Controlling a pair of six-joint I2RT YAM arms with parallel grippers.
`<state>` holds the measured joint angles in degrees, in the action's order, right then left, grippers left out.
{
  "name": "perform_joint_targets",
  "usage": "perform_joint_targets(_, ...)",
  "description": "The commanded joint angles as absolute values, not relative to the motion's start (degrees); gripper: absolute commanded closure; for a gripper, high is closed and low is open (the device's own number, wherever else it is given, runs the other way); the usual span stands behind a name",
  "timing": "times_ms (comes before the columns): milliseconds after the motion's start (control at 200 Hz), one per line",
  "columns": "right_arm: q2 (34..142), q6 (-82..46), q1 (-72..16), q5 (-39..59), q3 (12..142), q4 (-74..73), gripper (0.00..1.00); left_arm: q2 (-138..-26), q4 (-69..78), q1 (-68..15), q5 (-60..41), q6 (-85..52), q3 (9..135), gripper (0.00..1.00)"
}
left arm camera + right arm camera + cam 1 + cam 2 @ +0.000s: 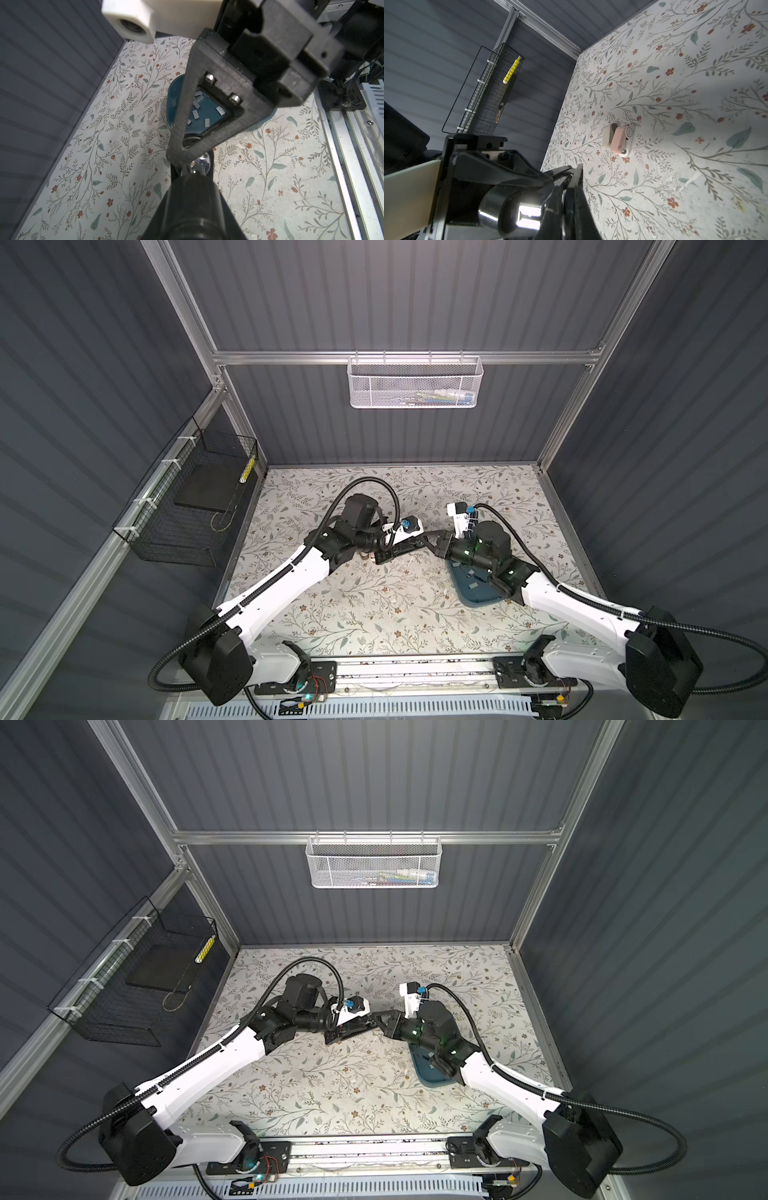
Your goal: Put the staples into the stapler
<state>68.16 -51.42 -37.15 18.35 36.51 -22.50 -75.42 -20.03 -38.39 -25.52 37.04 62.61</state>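
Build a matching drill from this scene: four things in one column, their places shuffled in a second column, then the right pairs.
Things:
1. staples
2. pink stapler
3. yellow marker
4. white mesh basket

Places:
A. hanging on the back rail
B. in the teal tray
C. lying on the floral tabletop
D. inside the black wire basket

Pairs: 1-B; 2-C; 3-D; 4-A

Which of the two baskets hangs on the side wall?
The black wire basket, with a yellow marker inside; the white mesh basket hangs on the back rail.
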Motion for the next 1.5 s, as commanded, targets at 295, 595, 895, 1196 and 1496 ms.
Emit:
perform_joint_targets(295,67.8,-47.9,-32.7,1.6,34.0,-11.3,1.00,-65.8,-16.2,-38.1,-28.4,32.0,60.6,1.00)
perform_joint_targets(595,65.5,-46.1,-32.7,4.2,32.9,-13.7,0.64,-65.0,-11.0,-38.1,-25.6,29.2,57.0,1.00)
perform_joint_targets(895,55.4,-38.8,-33.0,5.0,35.1,-6.5,0.33,-66.3,-3.9,-38.1,-26.3,25.3,51.1,1.00)
perform_joint_targets(1196,42.4,-29.8,-33.1,11.0,34.9,-8.3,0.22,-69.0,-6.2,-38.1,-28.0,26.5,51.4,1.00)
perform_joint_targets(1496,46.0,2.1,-32.7,31.1,37.3,-10.8,0.46,-70.9,-6.6,-38.1,-35.8,27.0,52.4,1.00)
